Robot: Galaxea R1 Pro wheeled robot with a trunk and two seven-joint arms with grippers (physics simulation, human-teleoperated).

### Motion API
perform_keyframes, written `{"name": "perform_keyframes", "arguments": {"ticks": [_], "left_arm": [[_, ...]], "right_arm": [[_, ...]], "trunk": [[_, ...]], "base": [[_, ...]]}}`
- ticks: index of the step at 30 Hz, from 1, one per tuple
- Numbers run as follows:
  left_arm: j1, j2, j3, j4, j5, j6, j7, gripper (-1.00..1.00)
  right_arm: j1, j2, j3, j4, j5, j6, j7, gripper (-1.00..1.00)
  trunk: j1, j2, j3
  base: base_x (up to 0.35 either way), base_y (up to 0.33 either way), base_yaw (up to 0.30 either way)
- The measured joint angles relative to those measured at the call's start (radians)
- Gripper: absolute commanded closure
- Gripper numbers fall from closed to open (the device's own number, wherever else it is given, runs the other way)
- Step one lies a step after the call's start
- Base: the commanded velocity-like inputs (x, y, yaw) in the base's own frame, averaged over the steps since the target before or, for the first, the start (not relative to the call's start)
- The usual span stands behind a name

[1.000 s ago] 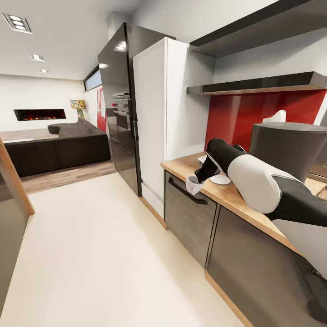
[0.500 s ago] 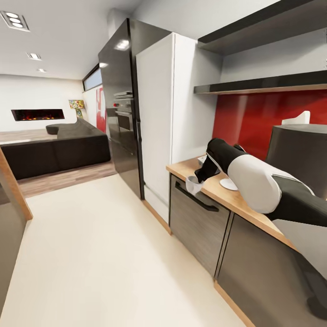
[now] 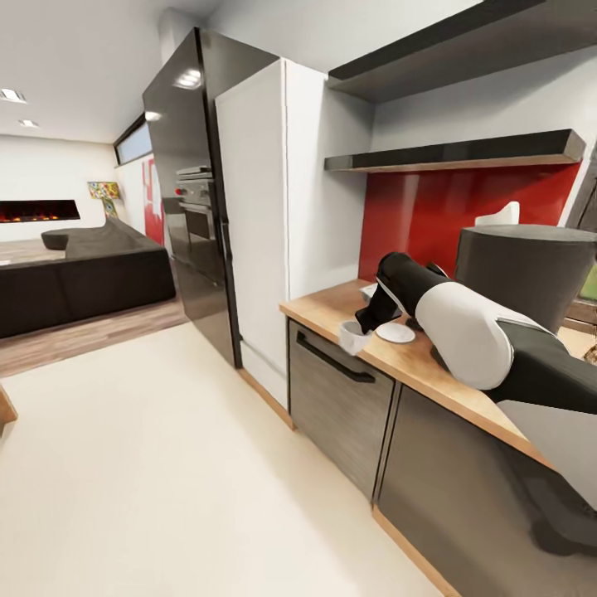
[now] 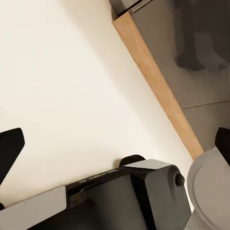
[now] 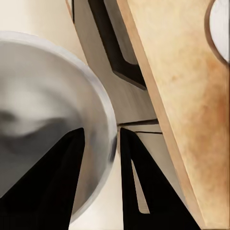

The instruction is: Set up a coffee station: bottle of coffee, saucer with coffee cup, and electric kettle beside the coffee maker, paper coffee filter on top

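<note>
My right gripper (image 3: 358, 326) is shut on the rim of the white coffee cup (image 3: 351, 338), holding it just off the front edge of the tan kitchen countertop (image 3: 322, 306). In the right wrist view the gripper (image 5: 98, 177) pinches the cup's wall (image 5: 43, 110). The white saucer (image 3: 395, 332) lies on the countertop just behind the cup, and its edge (image 5: 221, 26) shows in the wrist view too. The dark-grey coffee maker (image 3: 522, 269) stands further back with the white paper coffee filter (image 3: 497, 215) on top. The kitchen shelf (image 3: 464, 153) looks bare. My left gripper (image 4: 115, 143) is open above the floor.
A white fridge (image 3: 274, 207) and a black oven tower (image 3: 186, 199) stand left of the counter. Dark drawer fronts with a black handle (image 3: 332, 356) sit under the worktop. A dark sofa (image 3: 75, 274) is far left across the cream floor (image 3: 166, 464).
The whole picture swung right, then back left, so the camera moved. My right arm keeps the same pose with the cup in its grip.
</note>
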Motion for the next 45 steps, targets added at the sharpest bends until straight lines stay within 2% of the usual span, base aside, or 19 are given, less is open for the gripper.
{"name": "perform_keyframes", "arguments": {"ticks": [8,20,38,45], "left_arm": [[0.000,0.000,0.000,0.000,0.000,0.000,0.000,-1.00],[0.000,0.000,0.000,0.000,0.000,0.000,0.000,-1.00],[0.000,0.000,0.000,0.000,0.000,0.000,0.000,-1.00],[0.000,0.000,0.000,0.000,0.000,0.000,0.000,-1.00]], "right_arm": [[0.000,0.000,-0.001,0.000,-0.001,0.000,0.000,1.00],[0.001,0.000,0.001,0.000,0.001,0.000,0.000,1.00],[0.000,-0.002,0.000,-0.002,0.000,-0.001,-0.001,1.00],[0.000,-0.002,0.000,-0.002,0.000,0.000,-0.001,1.00]], "trunk": [[0.000,0.000,0.000],[0.000,0.000,0.003],[0.000,0.000,0.003],[0.000,0.000,0.003]], "base": [[0.150,0.143,-0.034],[0.036,0.034,-0.166],[0.234,0.217,-0.007],[0.059,0.058,-0.134]]}}
